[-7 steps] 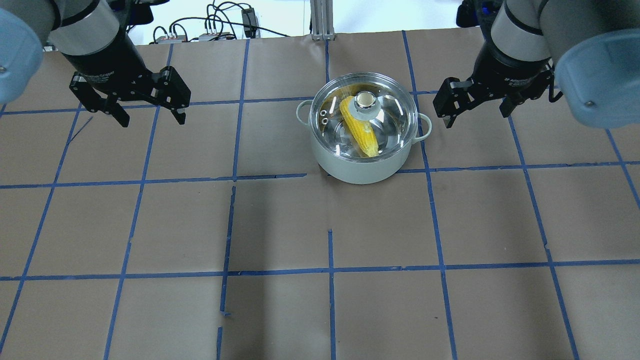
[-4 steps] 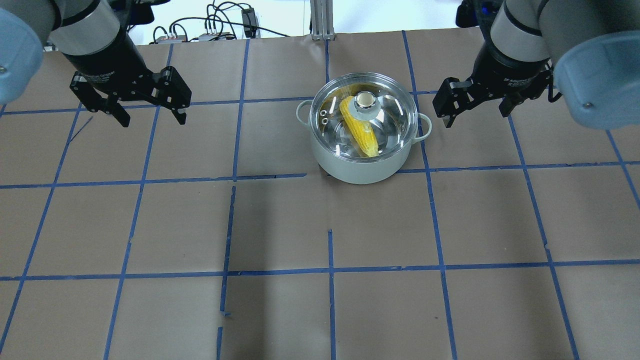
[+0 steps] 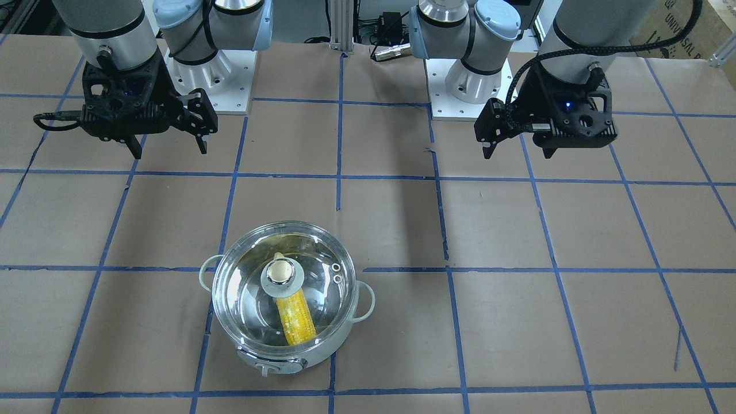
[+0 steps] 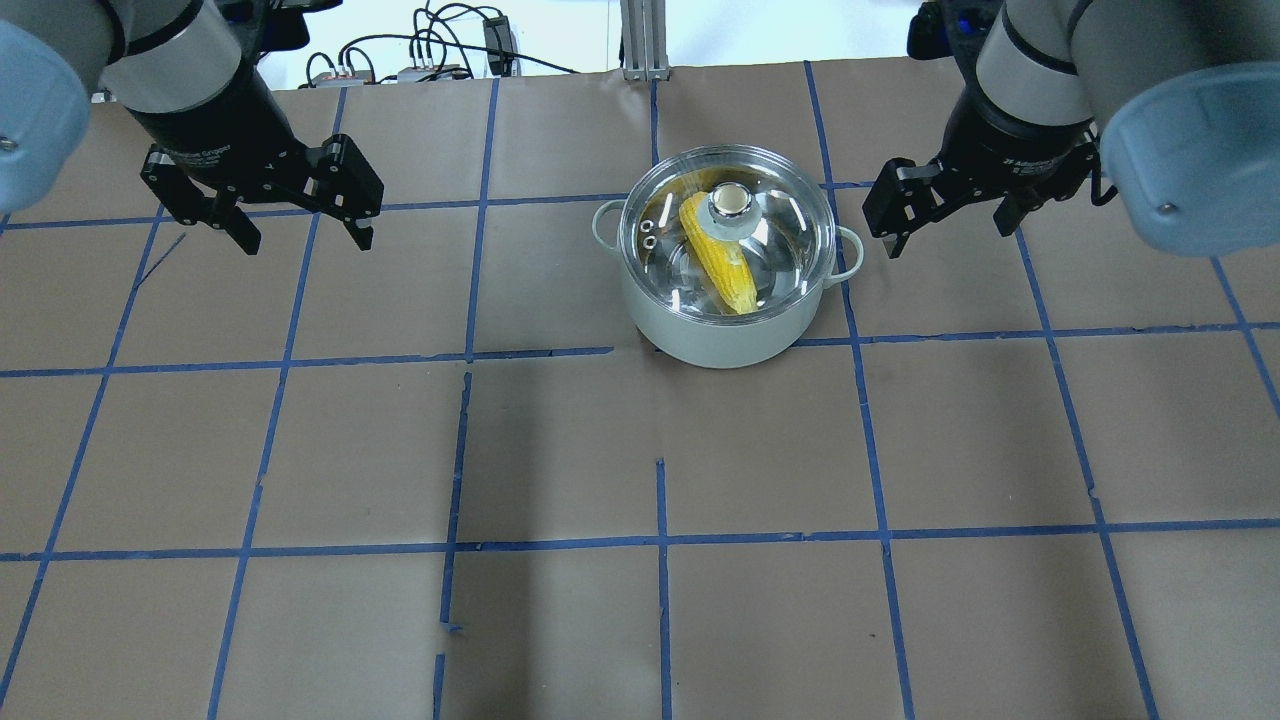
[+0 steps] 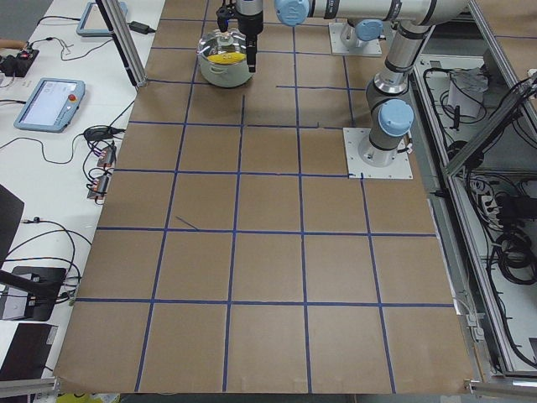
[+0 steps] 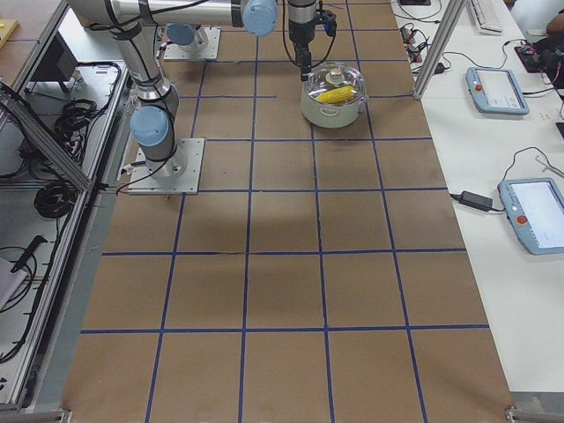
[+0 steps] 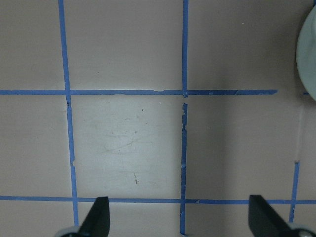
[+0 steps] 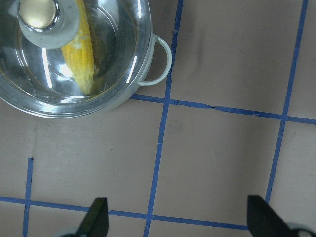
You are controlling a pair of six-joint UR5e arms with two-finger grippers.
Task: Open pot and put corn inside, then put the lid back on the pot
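The pot (image 4: 727,330) stands on the brown table, right of centre at the back. The clear glass lid (image 4: 785,225) sits closed on it, with its beige-topped knob (image 4: 731,200) in the middle. The yellow corn (image 4: 728,268) lies inside, seen through the glass. My left gripper (image 4: 305,243) is open and empty, hovering far left of the pot. My right gripper (image 4: 952,238) is open and empty, just right of the pot's right handle (image 4: 850,250). The right wrist view shows the lid (image 8: 108,44), corn (image 8: 84,59) and pot handle (image 8: 160,61) at upper left.
Cables and small devices (image 4: 430,50) and an aluminium post (image 4: 645,40) lie beyond the table's far edge. The arm bases (image 3: 213,75) (image 3: 471,86) stand on the robot's side. Blue tape lines grid the brown table (image 4: 660,460). Tablets (image 6: 498,88) rest on a side bench.
The right arm has stayed essentially still. The left arm, pot, lid and corn have not moved.
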